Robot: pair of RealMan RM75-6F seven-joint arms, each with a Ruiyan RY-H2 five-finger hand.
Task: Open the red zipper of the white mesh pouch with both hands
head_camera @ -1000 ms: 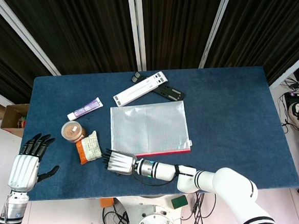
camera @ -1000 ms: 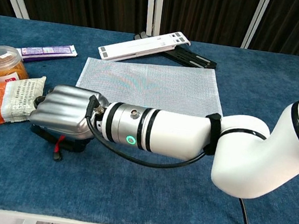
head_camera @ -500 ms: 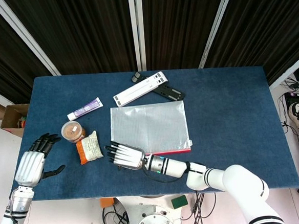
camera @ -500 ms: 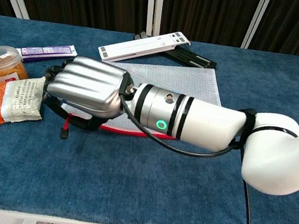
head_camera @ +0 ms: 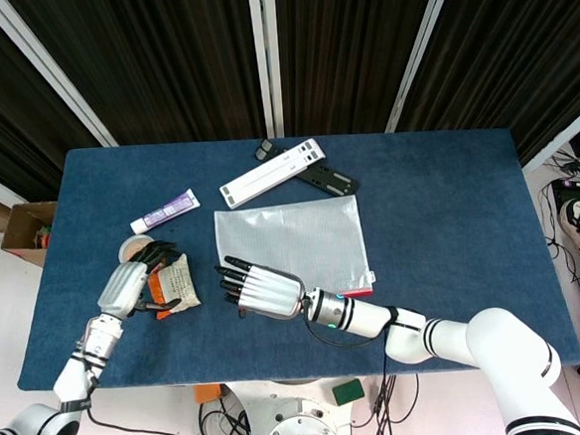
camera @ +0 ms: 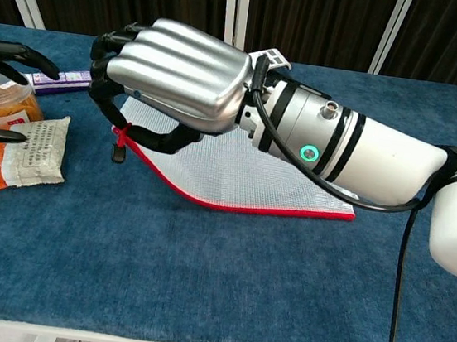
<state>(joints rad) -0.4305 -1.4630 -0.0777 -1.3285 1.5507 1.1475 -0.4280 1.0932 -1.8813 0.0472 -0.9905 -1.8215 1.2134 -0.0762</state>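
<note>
The right hand (camera: 177,77) reaches across the near-left corner of the white mesh pouch (head_camera: 290,245) and lifts that corner off the worktop (head_camera: 450,226); its dark fingertips curl under, and the red zipper pull (camera: 120,139) hangs just below them, so the hand appears to be pinching the pull tab or the cord just above it, though the exact contact is hidden under the palm. The pouch lies near the middle of the worktop, its far edge flat and its near edge, carrying the red zipper (camera: 265,210), rising toward the hand. The left hand (head_camera: 127,285) is left of the pouch and apart from it, fingers spread and grasping nothing, hovering over the orange snack packet (head_camera: 171,284) with the round plastic tub (camera: 2,96) just beyond. Farther from the pouch, on its far-left side, lies a purple and white tube (head_camera: 165,210), and beyond its far edge a white folding stand (head_camera: 272,172) with a black piece beside it. As for progress, the red line along the near edge reads as one unbroken strip with no gap visible, so I judge the zipper closed or barely begun. What seems left: the left hand has yet to come over and pin the pouch, and the pull has still to travel the length of the edge.
</note>
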